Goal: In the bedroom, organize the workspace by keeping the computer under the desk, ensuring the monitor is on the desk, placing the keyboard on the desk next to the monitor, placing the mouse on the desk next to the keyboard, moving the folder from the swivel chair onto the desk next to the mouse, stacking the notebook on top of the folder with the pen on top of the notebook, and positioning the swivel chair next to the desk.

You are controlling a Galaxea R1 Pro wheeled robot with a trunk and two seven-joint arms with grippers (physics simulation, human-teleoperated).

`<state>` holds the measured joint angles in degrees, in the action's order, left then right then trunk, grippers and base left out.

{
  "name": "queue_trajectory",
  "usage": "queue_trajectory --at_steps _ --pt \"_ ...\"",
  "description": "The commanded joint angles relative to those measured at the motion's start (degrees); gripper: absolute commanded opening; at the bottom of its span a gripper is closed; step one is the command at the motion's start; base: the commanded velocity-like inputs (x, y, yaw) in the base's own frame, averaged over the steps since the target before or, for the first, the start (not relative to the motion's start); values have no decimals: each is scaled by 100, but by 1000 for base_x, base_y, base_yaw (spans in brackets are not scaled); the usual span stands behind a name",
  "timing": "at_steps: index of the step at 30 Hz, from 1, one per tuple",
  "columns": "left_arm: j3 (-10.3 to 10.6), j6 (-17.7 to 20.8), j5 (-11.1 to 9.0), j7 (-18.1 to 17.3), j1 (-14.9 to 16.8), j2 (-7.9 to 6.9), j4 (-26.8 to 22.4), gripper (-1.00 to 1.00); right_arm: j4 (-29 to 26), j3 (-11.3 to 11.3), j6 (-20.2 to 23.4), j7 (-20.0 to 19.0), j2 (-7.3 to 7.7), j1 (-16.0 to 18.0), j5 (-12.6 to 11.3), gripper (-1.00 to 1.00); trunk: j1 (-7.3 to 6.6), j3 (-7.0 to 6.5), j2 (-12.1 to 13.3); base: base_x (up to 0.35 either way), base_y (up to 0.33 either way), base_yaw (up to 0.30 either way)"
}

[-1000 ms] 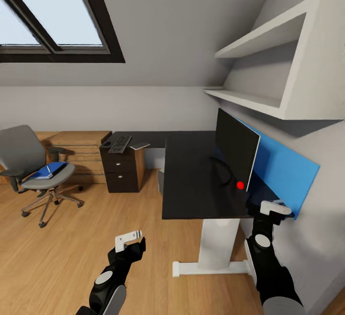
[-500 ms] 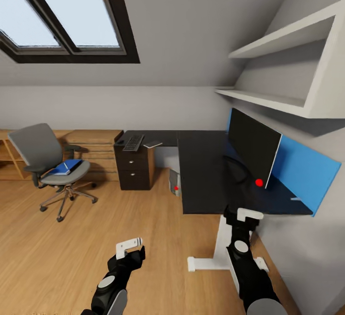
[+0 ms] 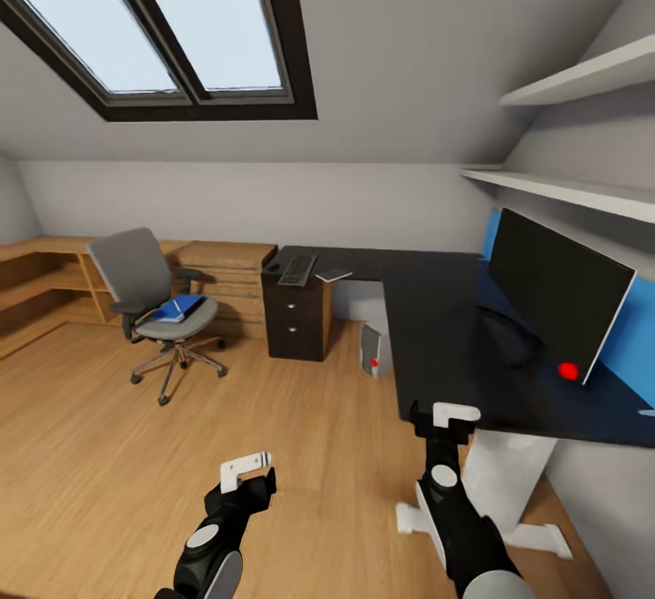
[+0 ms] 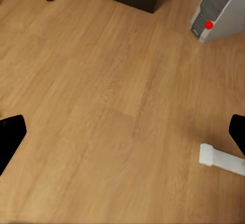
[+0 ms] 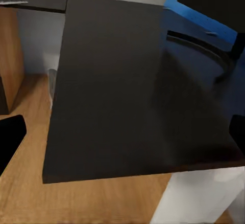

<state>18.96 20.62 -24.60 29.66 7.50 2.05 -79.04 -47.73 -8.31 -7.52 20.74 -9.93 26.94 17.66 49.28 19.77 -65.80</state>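
Note:
The swivel chair (image 3: 136,276) stands on the floor left of the desk (image 3: 437,326), with the blue folder (image 3: 179,308) lying on its seat. At the desk's far end over the drawer unit, the keyboard (image 3: 297,269), the mouse (image 3: 271,266) and the thin notebook (image 3: 334,275) lie together. The monitor (image 3: 557,294) stands on the desk's right part. Beneath the desk sits the computer (image 3: 373,350) (image 4: 214,9). My left gripper (image 3: 246,473) hangs open over bare floor. My right gripper (image 3: 450,417) is open at the desk's near edge (image 5: 117,81), touching nothing.
A light wooden drawer chest (image 3: 227,276) and low shelving (image 3: 45,280) line the back wall behind the chair. The desk's white foot (image 3: 537,535) (image 4: 222,158) stands close on my right. A blue wall panel (image 3: 637,344) and white shelves (image 3: 573,185) are behind the monitor.
The camera has swung left, so the chair, the chest and the computer sit further right in the picture. The left arm keeps its pose, the right arm has moved left in the picture, and both grippers stay open.

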Motion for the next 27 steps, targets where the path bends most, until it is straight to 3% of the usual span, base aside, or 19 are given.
queue_trajectory --at_steps 1,6,10,23,27 --pt "11 13 -45 44 6 -2 -6 100 19 -13 -14 3 -7 4 45 100 1 11 -4 124 100 262" --pt "11 12 -48 40 6 -3 -3 100 84 196 -13 11 -7 4 43 100 1 33 -4 212 164 239" --pt "9 12 -56 40 6 -3 1 100 162 230 -13 2 -7 4 39 100 1 50 -4 261 198 139" --pt "13 15 -71 39 6 -3 90 100 507 681 -13 -38 -7 4 36 100 1 58 -4 266 207 20" --pt "15 14 -67 39 6 -3 127 100 561 719 -21 -41 -7 4 36 100 -87 -14 156 267 215 1"
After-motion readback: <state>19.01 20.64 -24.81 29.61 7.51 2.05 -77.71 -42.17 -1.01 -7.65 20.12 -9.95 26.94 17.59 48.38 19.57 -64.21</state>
